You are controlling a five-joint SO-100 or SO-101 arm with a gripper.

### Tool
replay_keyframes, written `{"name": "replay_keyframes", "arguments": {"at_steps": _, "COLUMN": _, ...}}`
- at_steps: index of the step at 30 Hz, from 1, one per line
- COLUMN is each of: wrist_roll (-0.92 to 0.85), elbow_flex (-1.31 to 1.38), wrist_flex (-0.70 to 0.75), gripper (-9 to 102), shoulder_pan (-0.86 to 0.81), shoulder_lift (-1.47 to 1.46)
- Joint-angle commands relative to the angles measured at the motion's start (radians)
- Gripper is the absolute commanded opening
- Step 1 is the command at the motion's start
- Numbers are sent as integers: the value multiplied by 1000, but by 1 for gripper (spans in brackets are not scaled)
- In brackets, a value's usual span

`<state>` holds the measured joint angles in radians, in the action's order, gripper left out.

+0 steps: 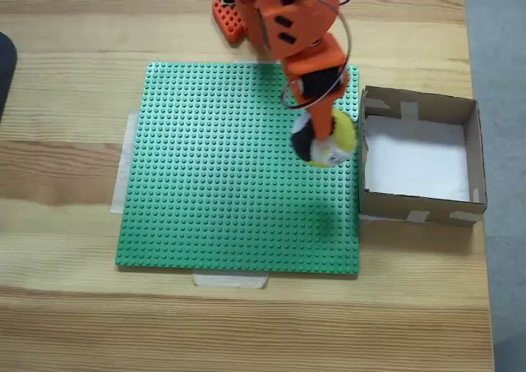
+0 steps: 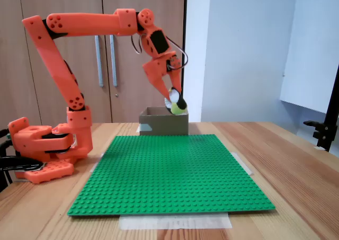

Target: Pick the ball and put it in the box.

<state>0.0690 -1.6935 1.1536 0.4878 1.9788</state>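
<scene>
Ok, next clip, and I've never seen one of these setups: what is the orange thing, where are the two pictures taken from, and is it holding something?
The orange thing is a small robot arm bolted at the edge of a wooden table. It ends in a two-finger gripper.

One fixed view looks almost straight down on the table; the other stands at table height and looks across it, with cupboard doors behind.

On the table lies a green studded baseplate, taped down. Beside it, on the right in the downward-looking fixed view, sits a shallow cardboard box with a white floor; nothing lies in it.

The gripper is shut on a small ball with white, black and yellow patches. It is held in the air, above the baseplate's edge nearest the box, not yet over the box.
</scene>
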Motion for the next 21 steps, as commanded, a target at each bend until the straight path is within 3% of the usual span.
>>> {"name": "replay_keyframes", "arguments": {"at_steps": 1, "wrist_roll": 14, "elbow_flex": 92, "wrist_flex": 8, "gripper": -1, "shoulder_pan": 51, "shoulder_lift": 44}}
{"name": "replay_keyframes", "arguments": {"at_steps": 21, "wrist_roll": 12, "elbow_flex": 147, "wrist_flex": 14, "gripper": -1, "shoulder_pan": 313, "shoulder_lift": 37}}
